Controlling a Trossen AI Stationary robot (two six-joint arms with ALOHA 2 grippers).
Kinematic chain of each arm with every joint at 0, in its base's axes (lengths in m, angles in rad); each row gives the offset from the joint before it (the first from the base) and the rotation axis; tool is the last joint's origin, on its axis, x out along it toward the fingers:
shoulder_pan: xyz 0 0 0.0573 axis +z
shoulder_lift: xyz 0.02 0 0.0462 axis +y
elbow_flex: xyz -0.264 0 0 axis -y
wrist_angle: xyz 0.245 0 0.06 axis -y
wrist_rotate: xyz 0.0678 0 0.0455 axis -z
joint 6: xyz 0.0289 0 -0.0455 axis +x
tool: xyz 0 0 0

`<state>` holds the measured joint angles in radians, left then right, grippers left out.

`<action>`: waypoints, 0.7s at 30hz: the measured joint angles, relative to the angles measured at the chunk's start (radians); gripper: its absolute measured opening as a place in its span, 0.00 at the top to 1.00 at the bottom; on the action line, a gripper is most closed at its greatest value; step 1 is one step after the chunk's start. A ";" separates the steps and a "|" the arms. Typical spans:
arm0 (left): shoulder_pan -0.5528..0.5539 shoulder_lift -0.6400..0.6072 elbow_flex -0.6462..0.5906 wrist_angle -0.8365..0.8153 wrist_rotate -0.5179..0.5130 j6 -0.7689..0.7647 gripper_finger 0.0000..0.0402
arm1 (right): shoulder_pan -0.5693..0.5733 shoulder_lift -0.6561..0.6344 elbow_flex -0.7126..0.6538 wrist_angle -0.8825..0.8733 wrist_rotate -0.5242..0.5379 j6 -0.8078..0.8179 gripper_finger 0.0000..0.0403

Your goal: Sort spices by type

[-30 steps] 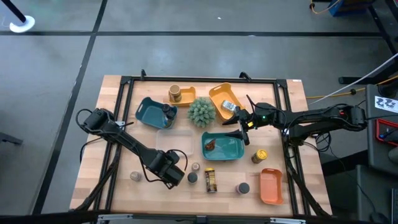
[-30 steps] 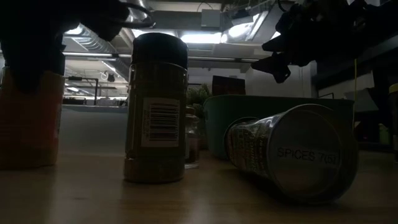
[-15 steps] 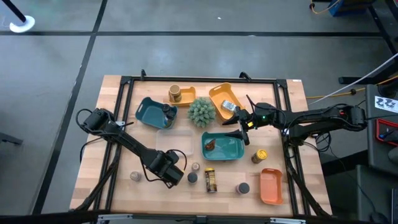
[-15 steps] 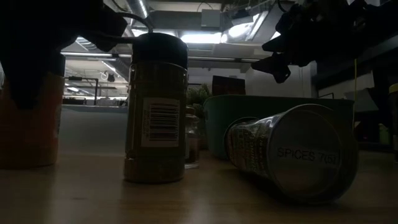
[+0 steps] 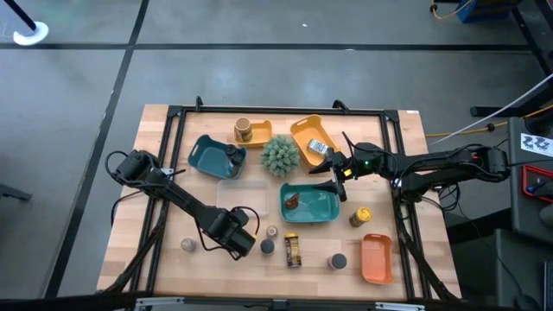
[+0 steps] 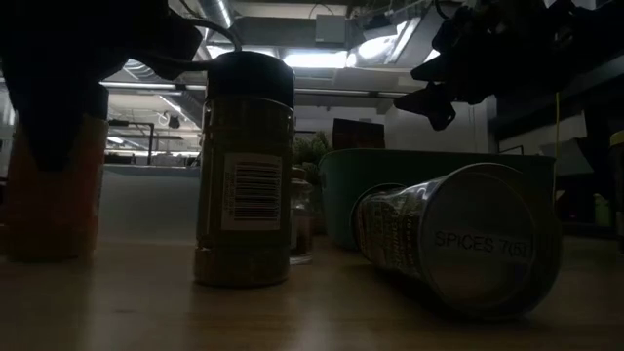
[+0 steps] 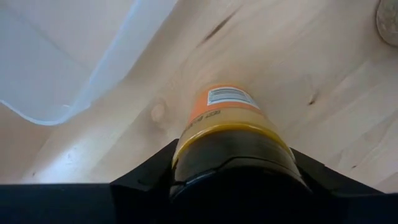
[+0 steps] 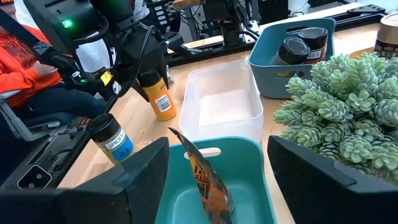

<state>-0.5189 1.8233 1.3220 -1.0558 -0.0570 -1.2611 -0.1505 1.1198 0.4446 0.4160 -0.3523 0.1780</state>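
Left gripper [image 5: 244,239]: low over the near part of the tabletop, left of centre, fingers either side of the orange jar [image 7: 227,121]; they already clamp it.
Orange jar: upright on the wood, dark cap toward the wrist camera, just beside the near edge of the clear tray [image 5: 242,192].
Right gripper [image 5: 334,173]: hovering with its fingers spread and empty, above the far right rim of the teal tray [image 5: 311,212].
Teal tray: mid-table, holding the amber packet [image 8: 205,180], which leans on edge.
Near edge of the tabletop: a dark-capped jar [image 6: 244,166] upright, a second jar [image 6: 458,249] lying on its side beside it, a grey tin [image 5: 187,245] left of the left gripper.
Far side: blue tray [image 8: 292,56] with two dark-capped jars, next to the spiky green plant [image 8: 336,106].
Right edge: yellow-lidded jar [image 5: 361,216] by an orange tray [image 5: 377,259].
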 joint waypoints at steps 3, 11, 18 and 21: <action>0.015 -0.010 0.003 -0.011 0.000 0.011 0.51 | 0.000 0.000 0.000 0.000 0.000 0.000 0.32; 0.082 -0.121 0.008 -0.020 0.000 0.082 0.52 | 0.000 0.000 0.000 0.000 0.000 0.000 0.32; 0.169 -0.286 0.008 -0.153 0.001 0.064 0.52 | 0.000 0.000 0.000 0.000 0.000 0.000 0.32; 0.223 -0.366 0.009 -0.225 0.000 0.055 0.52 | 0.000 0.000 0.000 0.000 0.000 -0.001 0.32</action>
<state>-0.2957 1.4577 1.3308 -1.2804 -0.0570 -1.2058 -0.1509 1.1195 0.4442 0.4160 -0.3523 0.1768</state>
